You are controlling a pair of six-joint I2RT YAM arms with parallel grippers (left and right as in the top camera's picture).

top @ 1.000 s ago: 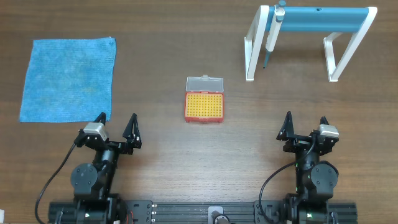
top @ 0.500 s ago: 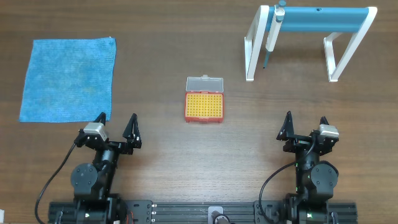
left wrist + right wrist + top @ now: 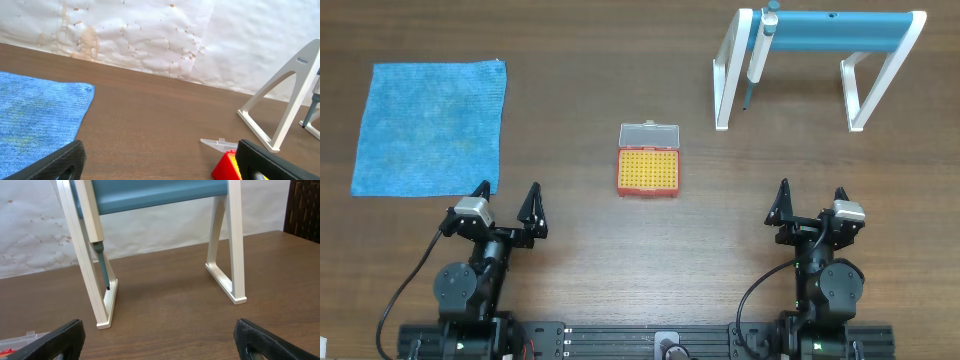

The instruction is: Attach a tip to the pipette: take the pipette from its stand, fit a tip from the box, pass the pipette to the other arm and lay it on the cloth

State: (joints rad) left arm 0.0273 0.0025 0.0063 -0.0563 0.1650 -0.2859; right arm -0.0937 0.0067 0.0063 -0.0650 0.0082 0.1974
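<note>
No shift; left tool [image 3: 508, 190], right tool [image 3: 811, 189] wide open, empty; pipette [image 3: 759, 58] seemingly on stand [image 3: 832, 32].

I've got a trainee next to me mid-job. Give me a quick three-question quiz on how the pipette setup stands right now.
1. Fill in: the pipette hangs from the ___.
2. Multiple choice: the tip box stands A) open, B) shut, C) upside down.
3. True or false: the right gripper has its jaws shut on the pipette.

Key: 1 stand; 2 A; 3 false, its jaws are open near the arm's base.
</note>
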